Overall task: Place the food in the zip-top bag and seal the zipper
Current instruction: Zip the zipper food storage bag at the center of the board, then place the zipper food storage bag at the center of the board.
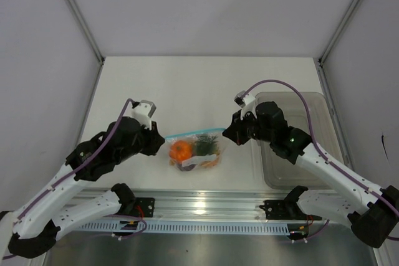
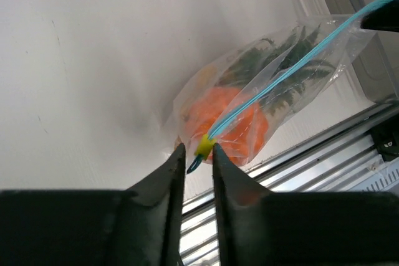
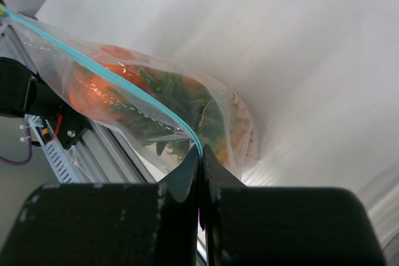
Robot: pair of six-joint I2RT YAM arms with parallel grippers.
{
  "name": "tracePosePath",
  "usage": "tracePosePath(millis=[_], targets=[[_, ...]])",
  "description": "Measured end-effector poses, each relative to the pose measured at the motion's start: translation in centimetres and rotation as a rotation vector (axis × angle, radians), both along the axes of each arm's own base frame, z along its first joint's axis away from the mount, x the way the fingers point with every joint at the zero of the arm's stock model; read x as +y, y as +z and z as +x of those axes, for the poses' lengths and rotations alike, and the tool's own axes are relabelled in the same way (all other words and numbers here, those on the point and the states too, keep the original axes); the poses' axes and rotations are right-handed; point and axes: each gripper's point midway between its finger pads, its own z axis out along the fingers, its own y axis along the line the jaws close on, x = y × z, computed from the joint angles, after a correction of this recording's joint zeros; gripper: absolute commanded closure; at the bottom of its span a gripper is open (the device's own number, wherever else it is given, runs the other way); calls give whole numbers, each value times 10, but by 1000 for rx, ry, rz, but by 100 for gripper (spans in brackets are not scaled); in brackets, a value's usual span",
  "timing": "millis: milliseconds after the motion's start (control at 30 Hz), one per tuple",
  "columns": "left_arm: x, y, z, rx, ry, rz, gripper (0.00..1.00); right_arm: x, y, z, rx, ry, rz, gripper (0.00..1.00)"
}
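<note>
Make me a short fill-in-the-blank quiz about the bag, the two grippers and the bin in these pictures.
1. The orange and green toy food lies ___ the clear crinkly plastic zip-top bag.
2. Between the left gripper's fingers sits a small ___ slider.
3. The right gripper's fingers are ___ on one end of the thin teal-blue zipper.
4. The grey translucent rectangular bin stands on the table's ___ side.
Missing words: inside; yellow; shut; right.

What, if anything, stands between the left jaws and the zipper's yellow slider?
Nothing visible: the yellow slider sits between the jaws of the left gripper, at one end of the zipper. The right gripper pinches the other end.
</note>
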Motion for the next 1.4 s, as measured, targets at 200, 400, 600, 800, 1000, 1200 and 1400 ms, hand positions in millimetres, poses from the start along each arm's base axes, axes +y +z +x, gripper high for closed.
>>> tracePosePath(millis=[200, 400, 600, 800, 1000, 1200, 1400], targets=[[5, 9, -2, -55, -25, -2, 1, 10, -11, -5, 21, 14, -46, 100], [12, 17, 8, -86, 25, 30, 1, 16, -14, -4, 31, 20, -59, 100], [30, 43, 14, -178, 112, -1, 1, 15, -15, 0, 43, -14, -59, 100], [40, 70, 3, -269, 116, -108, 0, 22, -7, 16, 40, -62, -67, 100], [32, 69, -1, -271, 71, -145, 0, 23, 3, 39, 46, -129, -62, 100], [20, 49, -5, -216, 14, -138, 1, 27, -8, 89, 71, -203, -102, 100], [7, 35, -14, -172, -47, -176, 1, 44, -58, 139, 72, -224, -205, 100]])
